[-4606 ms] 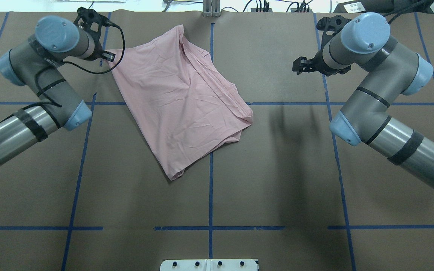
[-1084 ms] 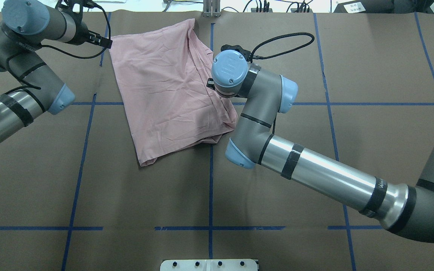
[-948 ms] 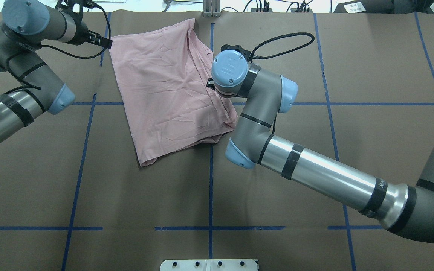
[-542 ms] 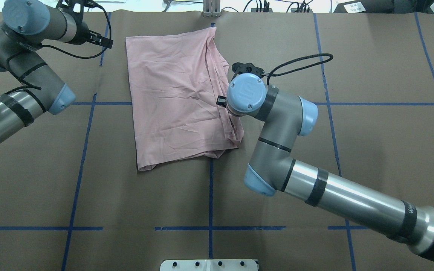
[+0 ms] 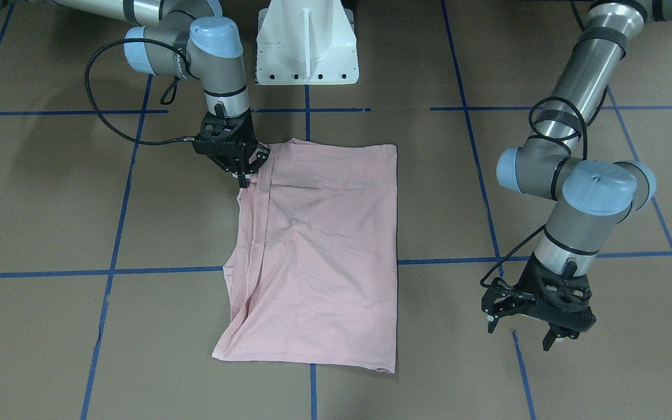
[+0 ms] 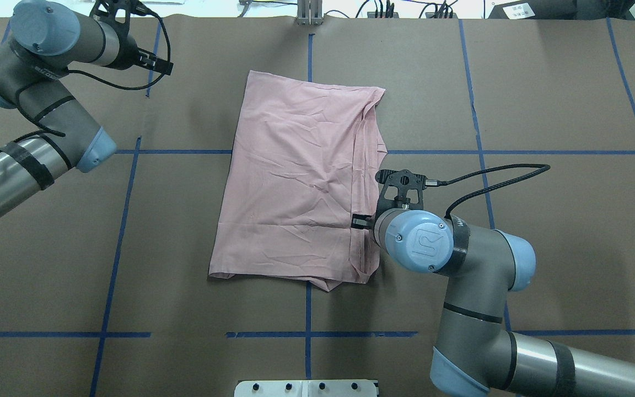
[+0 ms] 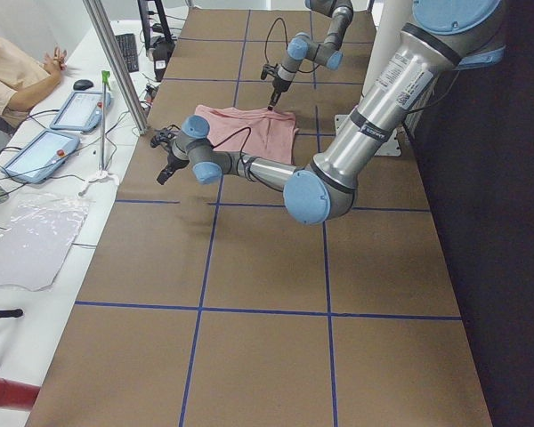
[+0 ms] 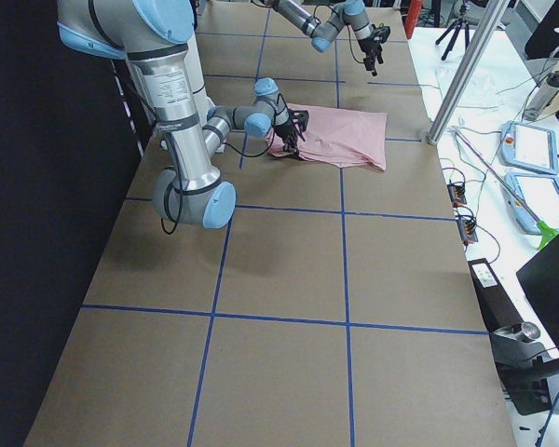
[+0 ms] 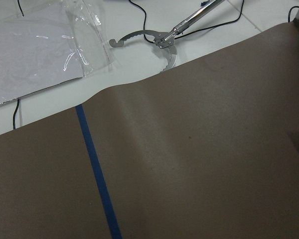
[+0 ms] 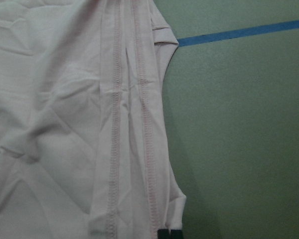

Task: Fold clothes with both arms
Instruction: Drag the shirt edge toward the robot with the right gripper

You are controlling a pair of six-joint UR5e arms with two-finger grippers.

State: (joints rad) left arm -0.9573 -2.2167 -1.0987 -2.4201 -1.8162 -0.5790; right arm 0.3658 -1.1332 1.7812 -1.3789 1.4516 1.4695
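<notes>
So, front-facing view first: the T-shirt [image 5: 324,251] has slid over since half a second ago and now lies flat and squared-up mid-table, plain side up. The right gripper [image 5: 244,175] is pinched shut on its stacked edge near the robot-side corner. The left gripper [image 5: 531,335] hangs well apart, fingers spread, holding nothing. I'd say the straightening drag is about done and the next fold hasn't begun.

Overhead: the left one has let go of the far corner it held a second ago, and the shirt now straddles the centre tape line [image 6: 307,314]. Only the right arm [image 6: 483,264] itself crowds that edge.

Left side view: a person [image 7: 9,62] sits at the side bench with tablets [image 7: 76,108], away from the arms.

Right side view: a metal pole [image 8: 466,74] stands at the table edge beyond the shirt.

Left wrist: bare brown cover [image 9: 214,149], with tongs [image 9: 162,40] and a plastic sheet [image 9: 40,45] past it.

Right wrist: stitched hems [image 10: 129,124] layered, two black fingertips [image 10: 169,233] on the cloth
</notes>
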